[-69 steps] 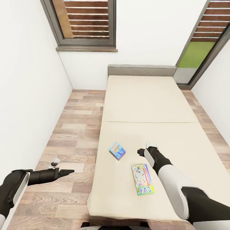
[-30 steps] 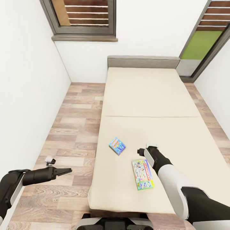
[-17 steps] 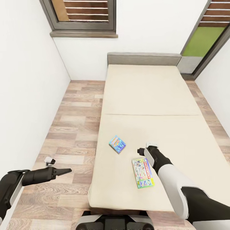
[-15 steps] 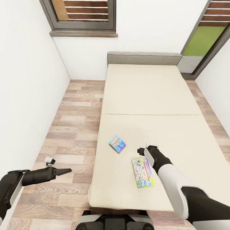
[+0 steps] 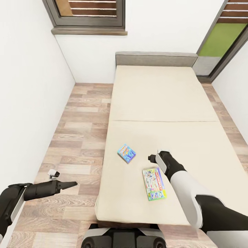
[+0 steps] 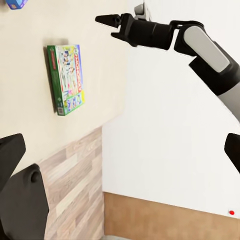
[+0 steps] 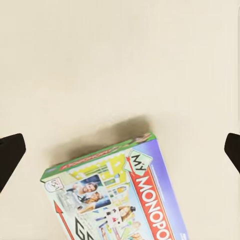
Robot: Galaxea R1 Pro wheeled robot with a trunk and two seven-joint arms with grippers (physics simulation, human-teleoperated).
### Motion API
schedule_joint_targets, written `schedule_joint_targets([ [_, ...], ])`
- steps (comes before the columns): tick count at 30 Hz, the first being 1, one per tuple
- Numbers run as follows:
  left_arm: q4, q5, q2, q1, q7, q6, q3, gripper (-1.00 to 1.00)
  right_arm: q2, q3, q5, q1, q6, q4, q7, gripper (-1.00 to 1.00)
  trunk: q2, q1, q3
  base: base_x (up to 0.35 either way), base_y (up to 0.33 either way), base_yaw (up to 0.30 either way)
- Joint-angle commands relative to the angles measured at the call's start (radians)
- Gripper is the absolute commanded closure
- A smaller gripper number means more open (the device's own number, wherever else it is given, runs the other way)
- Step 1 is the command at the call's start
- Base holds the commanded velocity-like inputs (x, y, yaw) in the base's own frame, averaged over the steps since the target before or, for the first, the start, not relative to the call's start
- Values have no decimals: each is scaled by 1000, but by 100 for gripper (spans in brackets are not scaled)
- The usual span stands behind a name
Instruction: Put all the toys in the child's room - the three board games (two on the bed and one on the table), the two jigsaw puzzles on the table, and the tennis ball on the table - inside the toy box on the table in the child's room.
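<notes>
My right gripper point(image 5: 152, 158) hangs wide open and empty above the beige bed, so next I drop onto the white-green flat printed box point(image 5: 154, 183).

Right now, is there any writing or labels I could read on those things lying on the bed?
"MY MONOPOL": red band on the white-green board game; the last letters are cut off by the picture's edge.
Large black letters below it: cropped, unreadable.
Small logo at that box's corner: too small to read.
Small blue board game: print too blurred to read.
</notes>
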Motion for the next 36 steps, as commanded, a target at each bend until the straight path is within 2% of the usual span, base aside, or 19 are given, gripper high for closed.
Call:
schedule_joint_targets([
  [1,0,0,0,0,-4,11,0,-100,0,-3,-11,-6,4,-2,-8,-100,-2,0,-3,0,0,0],
  [10,0,-1,0,0,-4,11,0,-100,-1,-2,-12,-47,20,0,-8,-100,-2,0,-18,0,0,0],
  [36,1,-2,-2,0,-4,11,0,-100,-2,-2,-12,-51,41,1,-8,-100,-2,0,-61,0,0,0],
])
